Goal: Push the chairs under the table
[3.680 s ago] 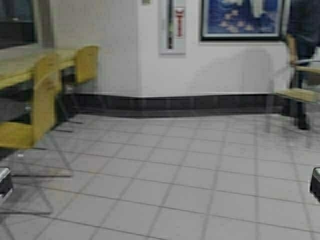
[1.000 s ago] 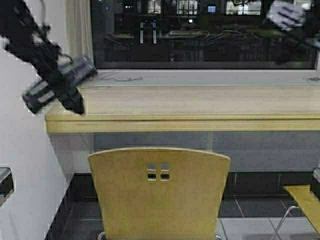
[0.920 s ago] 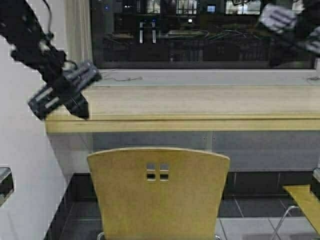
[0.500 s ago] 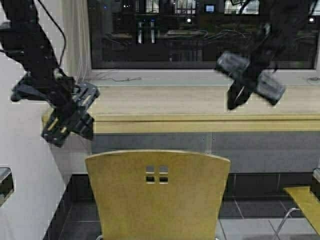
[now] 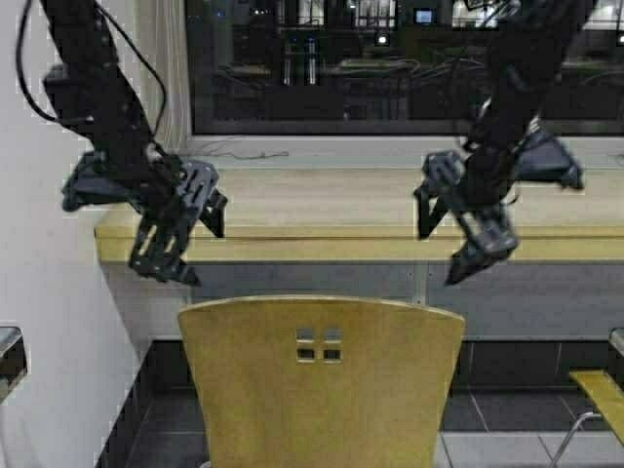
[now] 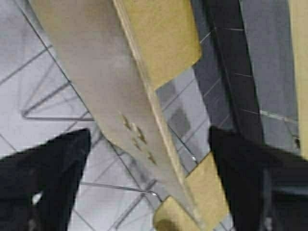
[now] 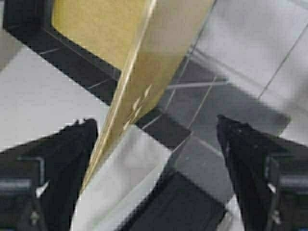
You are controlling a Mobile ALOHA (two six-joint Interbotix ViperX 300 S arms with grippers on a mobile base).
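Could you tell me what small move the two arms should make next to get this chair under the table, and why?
Probably lower both onto the backrest's top edge. The left gripper and right gripper hang open above the chair, touching nothing, with the table just ahead.

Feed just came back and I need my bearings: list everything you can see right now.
chair: one, yellow-tan, backrest centred below the table edge.
second chair: one, yellow-tan, only a seat corner at the lower right edge.
table: one, pale wood, spanning the view under the window.
window: one, dark, behind the table.
left gripper: black, open, above the chair back's left corner.
right gripper: black, open, above its right corner.
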